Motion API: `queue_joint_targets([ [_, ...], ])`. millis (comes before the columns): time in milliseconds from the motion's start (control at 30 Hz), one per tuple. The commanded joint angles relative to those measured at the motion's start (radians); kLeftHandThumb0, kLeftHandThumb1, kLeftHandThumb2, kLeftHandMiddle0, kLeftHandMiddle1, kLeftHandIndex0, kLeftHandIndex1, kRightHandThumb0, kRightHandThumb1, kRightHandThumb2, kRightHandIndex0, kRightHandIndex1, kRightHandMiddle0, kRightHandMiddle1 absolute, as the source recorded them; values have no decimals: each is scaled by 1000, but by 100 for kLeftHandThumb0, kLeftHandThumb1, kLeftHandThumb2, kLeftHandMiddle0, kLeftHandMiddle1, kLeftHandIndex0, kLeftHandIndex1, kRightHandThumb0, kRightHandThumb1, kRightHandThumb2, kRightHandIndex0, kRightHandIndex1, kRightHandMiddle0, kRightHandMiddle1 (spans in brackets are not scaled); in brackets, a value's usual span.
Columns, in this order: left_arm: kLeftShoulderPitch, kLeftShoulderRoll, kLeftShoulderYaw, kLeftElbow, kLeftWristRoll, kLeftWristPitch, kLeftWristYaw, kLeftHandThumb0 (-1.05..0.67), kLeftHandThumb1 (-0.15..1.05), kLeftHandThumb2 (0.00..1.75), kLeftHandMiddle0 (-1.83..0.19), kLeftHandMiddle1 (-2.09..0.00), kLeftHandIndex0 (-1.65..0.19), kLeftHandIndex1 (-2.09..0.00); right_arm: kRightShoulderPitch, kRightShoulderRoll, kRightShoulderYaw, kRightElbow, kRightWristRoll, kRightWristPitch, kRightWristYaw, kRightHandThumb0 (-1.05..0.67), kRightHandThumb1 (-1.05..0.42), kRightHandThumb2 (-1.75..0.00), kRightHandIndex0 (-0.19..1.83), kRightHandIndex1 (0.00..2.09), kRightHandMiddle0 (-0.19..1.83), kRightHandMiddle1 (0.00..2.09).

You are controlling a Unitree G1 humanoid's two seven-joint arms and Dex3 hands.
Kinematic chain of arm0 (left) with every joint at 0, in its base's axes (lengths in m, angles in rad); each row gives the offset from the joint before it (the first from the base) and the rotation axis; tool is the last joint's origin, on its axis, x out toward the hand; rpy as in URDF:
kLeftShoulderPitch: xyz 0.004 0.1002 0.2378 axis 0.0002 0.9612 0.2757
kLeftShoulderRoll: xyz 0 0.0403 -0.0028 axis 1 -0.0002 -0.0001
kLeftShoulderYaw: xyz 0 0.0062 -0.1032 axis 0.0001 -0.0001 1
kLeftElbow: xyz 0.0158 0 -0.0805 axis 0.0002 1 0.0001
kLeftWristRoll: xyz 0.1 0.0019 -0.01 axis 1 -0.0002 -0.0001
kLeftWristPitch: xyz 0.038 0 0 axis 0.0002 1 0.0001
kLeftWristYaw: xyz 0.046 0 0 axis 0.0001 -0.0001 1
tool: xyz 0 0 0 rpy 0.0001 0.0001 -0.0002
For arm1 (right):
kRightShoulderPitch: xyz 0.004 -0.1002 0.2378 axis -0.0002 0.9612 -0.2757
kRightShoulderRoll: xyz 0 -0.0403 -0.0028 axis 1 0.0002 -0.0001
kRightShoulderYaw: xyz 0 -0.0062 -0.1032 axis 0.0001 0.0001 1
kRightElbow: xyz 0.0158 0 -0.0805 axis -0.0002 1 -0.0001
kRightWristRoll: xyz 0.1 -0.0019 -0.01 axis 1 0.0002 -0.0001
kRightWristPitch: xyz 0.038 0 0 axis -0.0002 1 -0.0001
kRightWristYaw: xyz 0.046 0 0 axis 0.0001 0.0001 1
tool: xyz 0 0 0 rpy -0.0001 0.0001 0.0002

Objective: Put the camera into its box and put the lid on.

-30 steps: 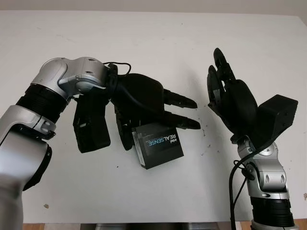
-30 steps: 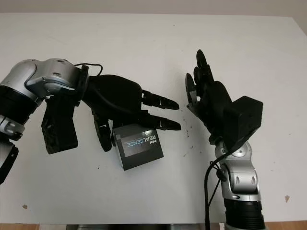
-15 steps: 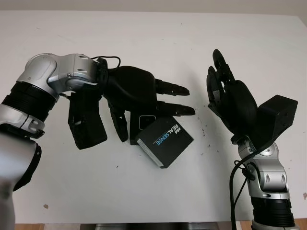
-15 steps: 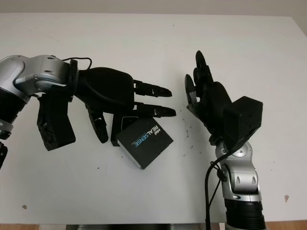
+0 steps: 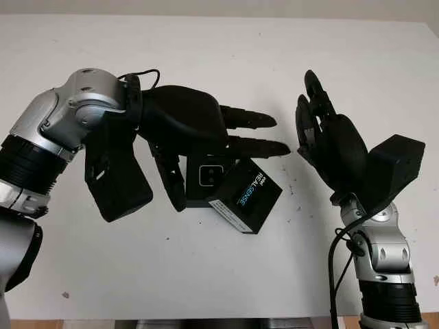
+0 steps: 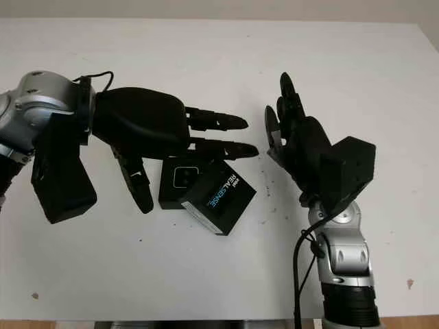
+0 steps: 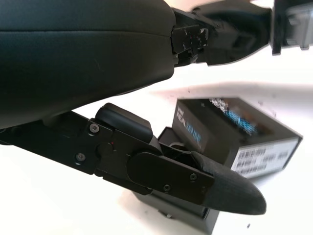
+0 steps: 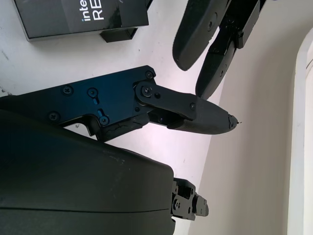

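**Lid askew, left hand right on top of it**

Here we are at the white bench point(image 5: 206, 274); the left hand point(image 5: 188, 127) hangs low over the middle, holding nothing, its two long fingers point(image 5: 257, 146) stretched out toward the right hand; its thumb hangs down just beside the box point(image 5: 204, 179). The box sits open-topped on the bench, the camera point(image 6: 183, 177) apparently already inside (a small square face shows in there); the lid point(image 5: 245, 195), the printed black one, lies tilted, one edge propped on the box's right side, the rest slanting down to the bench. So the lid lies directly below and slightly right of the left fingers, its long axis running diagonally, not square with the box; that skew looks like the thing to fix next. The right hand point(image 5: 329, 147) stands upright, open, palm toward the box, well apart from the lid; the left is plainly the nearer. From the left wrist view, the lid leans against the box, with a barcode label on its side.
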State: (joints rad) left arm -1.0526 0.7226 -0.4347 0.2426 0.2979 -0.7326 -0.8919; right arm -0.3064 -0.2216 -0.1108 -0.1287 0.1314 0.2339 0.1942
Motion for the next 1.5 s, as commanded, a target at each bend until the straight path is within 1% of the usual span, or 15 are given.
queue_joint_targets([
  [0, 28, 6, 25, -53, -21, 50, -22, -105, 105, 18, 19, 0, 19, 0, -1, -3, -9, 1, -1, -16, -5, -65, -105, -63, -13, 7, -14, 7],
  [133, 67, 19, 63, -169, -10, 170, -50, -105, 105, 29, 19, 0, 19, 0, -4, -7, -14, 4, -2, -13, -11, -66, -105, -65, -13, 7, -14, 7],
  [200, 114, 16, 94, -228, 20, 214, -10, -105, 105, 38, 19, 0, 19, 0, -5, -6, -23, 4, 6, -14, -12, -68, -105, -65, -15, 6, -15, 6],
  [300, 194, 6, 133, -310, 46, 287, 37, -105, 105, 46, 19, 0, 19, 0, -12, -13, -36, -2, 6, -21, -15, -68, -105, -67, -17, 4, -18, 5],
  [367, 244, -3, 146, -362, 85, 327, 70, -105, 105, 43, 19, 0, 19, 0, -18, -19, -53, -2, -3, -39, -30, -66, -105, -67, -16, 5, -16, 6],
  [433, 292, -14, 152, -412, 124, 373, 97, -105, 105, 34, 19, 0, 19, 0, -26, -30, -74, -6, -16, -51, -52, -66, -105, -65, -13, 7, -13, 8],
  [500, 335, -27, 156, -450, 141, 411, 117, -105, 105, 26, 19, 0, 19, 0, -38, -42, -98, -13, -22, -54, -73, -64, -105, -66, -14, 6, -13, 8],
  [567, 365, -31, 152, -477, 167, 423, 133, -105, 105, 21, 19, 0, 19, 0, -52, -51, -121, -29, -19, -39, -93, -63, -105, -67, -13, 6, -12, 8],
  [633, 380, -29, 142, -496, 201, 417, 140, -105, 105, 21, 19, 0, 19, 0, -58, -69, -135, -52, -20, -6, -102, -64, -105, -66, -12, 7, -11, 9],
  [767, 400, -33, 124, -509, 245, 391, 146, -105, 105, 22, 19, 0, 19, 0, -59, -83, -143, -88, -26, 44, -118, -61, -105, -66, -9, 8, -8, 11],
  [900, 418, -55, 114, -510, 281, 381, 168, -105, 105, 20, 19, 0, 19, 0, -58, -81, -153, -90, -20, 41, -121, -64, -105, -64, -8, 8, -7, 11],
  [1200, 397, -113, 84, -476, 313, 397, 166, -105, 105, 14, 19, 0, 19, 0, -41, -73, -145, -104, -21, 56, -129, -64, -105, -64, -9, 7, -9, 11],
  [1467, 358, -159, 64, -415, 346, 377, 192, -105, 104, 10, 19, 0, 19, 0, -28, -66, -141, -113, -22, 50, -133, -64, -105, -65, -12, 5, -11, 9],
])
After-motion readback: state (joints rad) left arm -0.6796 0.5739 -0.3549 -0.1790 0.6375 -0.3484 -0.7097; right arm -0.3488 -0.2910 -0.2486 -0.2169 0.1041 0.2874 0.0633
